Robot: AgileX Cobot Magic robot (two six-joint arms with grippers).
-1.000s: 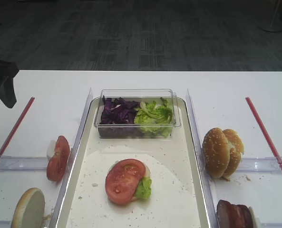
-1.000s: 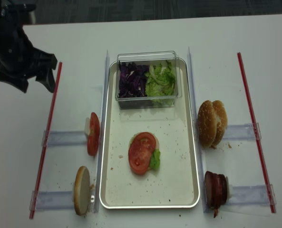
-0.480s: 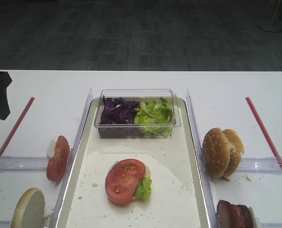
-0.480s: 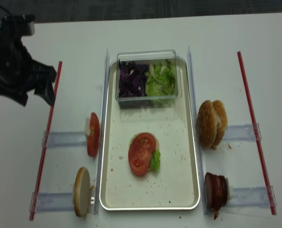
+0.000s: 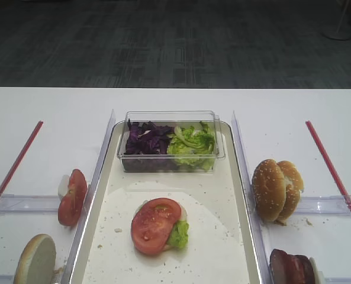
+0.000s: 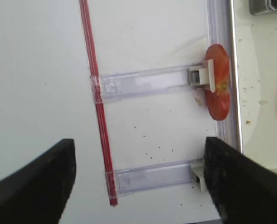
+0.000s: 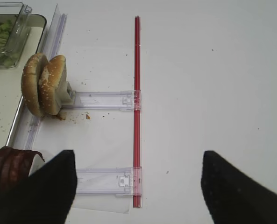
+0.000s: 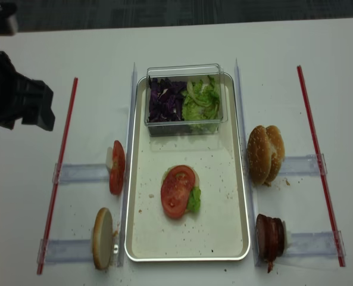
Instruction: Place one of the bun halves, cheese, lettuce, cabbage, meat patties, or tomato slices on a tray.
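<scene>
Our left end effector (image 6: 136, 179) has pulled back left of the tray (image 8: 141, 235), spread and empty; tomato slice (image 8: 177, 190) now sits there, looks placed.

Left pincer (image 6: 136, 182) agape (empty), right pincer (image 7: 138, 186) likewise

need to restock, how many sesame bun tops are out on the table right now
2, the seeded bun halves, standing on edge together against the rail just right of the tray. A pale-faced bun half stands left of the tray; whether its hidden side is seeded cannot be told.
</scene>
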